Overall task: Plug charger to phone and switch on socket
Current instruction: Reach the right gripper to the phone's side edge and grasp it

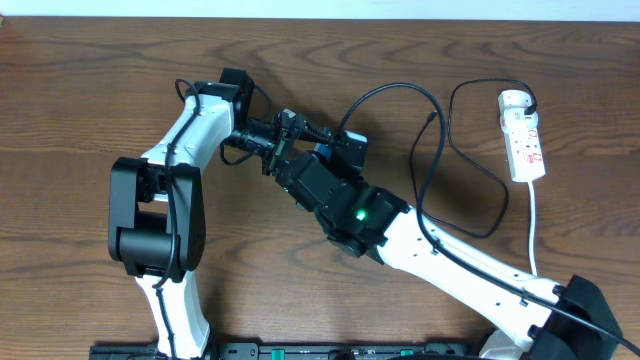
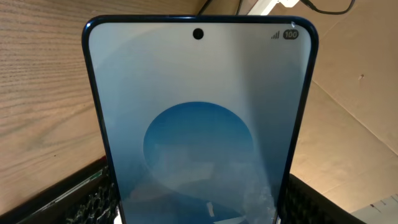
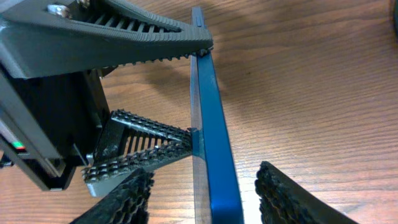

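The phone point(image 2: 199, 112) has a blue screen and fills the left wrist view. My left gripper point(image 2: 196, 205) is shut on its lower end and holds it on edge above the table. From overhead only a blue sliver of the phone point(image 1: 323, 152) shows between the arms. In the right wrist view the phone's blue edge point(image 3: 214, 137) runs up the middle, pinched by the left gripper's fingers point(image 3: 200, 93). My right gripper point(image 3: 205, 199) is open and straddles the phone, with a gap on each side. The charger's thin black cable point(image 1: 478, 170) loops on the table toward the white socket point(image 1: 522, 135) at the far right.
Both arms crowd the table's middle, the left gripper point(image 1: 290, 138) and the right gripper point(image 1: 300, 165) close together. A thicker black robot cable point(image 1: 395, 88) arcs above the right arm. The socket's white cord point(image 1: 533, 225) runs toward the front right.
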You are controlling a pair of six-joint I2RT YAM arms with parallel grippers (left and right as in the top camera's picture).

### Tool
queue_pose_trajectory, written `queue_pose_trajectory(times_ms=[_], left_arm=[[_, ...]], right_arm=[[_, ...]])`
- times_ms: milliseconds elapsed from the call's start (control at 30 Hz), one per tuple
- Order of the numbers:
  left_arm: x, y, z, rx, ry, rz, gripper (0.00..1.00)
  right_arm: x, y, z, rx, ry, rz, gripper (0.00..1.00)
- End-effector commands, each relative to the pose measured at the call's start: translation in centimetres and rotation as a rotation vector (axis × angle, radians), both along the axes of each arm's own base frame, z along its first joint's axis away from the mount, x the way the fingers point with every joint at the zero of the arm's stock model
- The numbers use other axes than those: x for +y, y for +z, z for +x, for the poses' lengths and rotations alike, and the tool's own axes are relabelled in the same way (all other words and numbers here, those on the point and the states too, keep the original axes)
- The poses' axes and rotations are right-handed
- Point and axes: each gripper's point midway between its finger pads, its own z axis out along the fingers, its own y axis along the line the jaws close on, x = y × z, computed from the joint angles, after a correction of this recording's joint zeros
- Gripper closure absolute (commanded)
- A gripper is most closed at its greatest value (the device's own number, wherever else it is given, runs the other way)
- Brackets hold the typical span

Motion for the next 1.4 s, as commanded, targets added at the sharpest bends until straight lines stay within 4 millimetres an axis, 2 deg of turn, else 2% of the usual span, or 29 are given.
queue_pose_trajectory(times_ms=[0, 167, 333, 500, 700, 1033, 1300, 1367], left_arm=[[-0.3, 1.9, -0.2, -0.015, 0.002, -0.049, 0.28], [-0.3, 1.9, -0.2, -0.015, 0.002, -0.049, 0.28], [-0.3, 1.9, -0.2, -0.015, 0.002, -0.049, 0.28], [-0.3, 1.9, -0.2, -0.014, 0.002, -0.049, 0.28], [-0.3, 1.9, -0.2, -0.015, 0.002, -0.049, 0.28], [-0.3, 1.9, -0.2, -0.015, 0.002, -0.049, 0.28], [-0.3, 1.9, -0.2, -0.015, 0.002, -0.049, 0.28], [-0.3, 1.8, -0.2, -0.015, 0.002, -0.049, 0.28]], right_arm=[[0.2, 0.8, 0.7, -0.042, -0.028, 0.002, 0.52], [-0.6, 1.5, 1.5, -0.102, -0.076, -0.025, 0.58], [-0.3, 1.8, 1.8, -0.117, -0.079, -0.006, 0.58], [-0.2, 1.1, 1.9, -0.108, -0.078, -0.021, 0.59], [0.5, 0.0, 1.7, -0.096, -0.063, -0.038, 0.64], [1.8, 0.3, 1.0, -0.11, -0.033, -0.017, 0.8], [1.8, 0.3, 1.0, -0.112, -0.033, -0.017, 0.97], [1.6, 0.4, 1.1, -0.119, -0.039, -0.022, 0.99]])
